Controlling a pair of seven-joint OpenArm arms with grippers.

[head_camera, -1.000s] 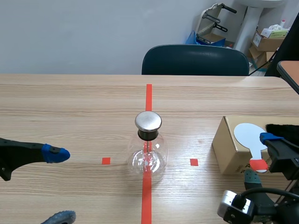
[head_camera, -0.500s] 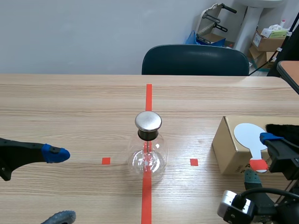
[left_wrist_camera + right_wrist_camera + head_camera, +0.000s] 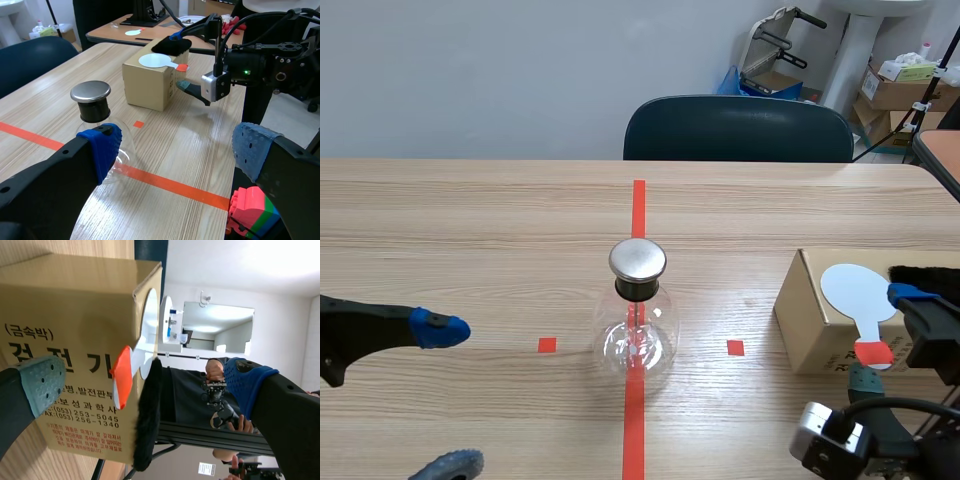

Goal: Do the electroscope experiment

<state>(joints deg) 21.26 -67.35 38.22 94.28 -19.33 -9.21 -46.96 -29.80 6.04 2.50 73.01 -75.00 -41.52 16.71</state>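
Altogether: one electroscope (image 3: 637, 322), one cardboard box (image 3: 808, 318), one white disc paddle (image 3: 855, 290), one strip of black fur (image 3: 923, 274), two claws and one wooden table (image 3: 470, 220) that carries the things.
Electroscope: a round clear glass flask with a black stopper and a flat metal cap. It stands upright on the orange-red centre line at about mid-table, between the two small tape squares.
Cardboard box: it sits near the table's right edge, well apart from the electroscope, with its printed face toward the robot.
Paddle: it lies flat on the box top, and its orange-red handle juts over the box's near edge.
Fur: it lies on the box top just beside the paddle, on the side away from the electroscope.
Left claw (image 3: 448, 398): it is over the table's left part with its fingers wide apart and nothing between them. The electroscope is ahead of it and well apart.
Right claw (image 3: 885, 335): it is rolled onto its side at the box's near edge. The blue pad is up by the fur and the grey-green pad is down against the printed face. The fingers are spread, and the paddle handle sits in the gap with neither pad gripping it.
Beyond the table: one dark blue chair (image 3: 738, 128) stands at the far edge.
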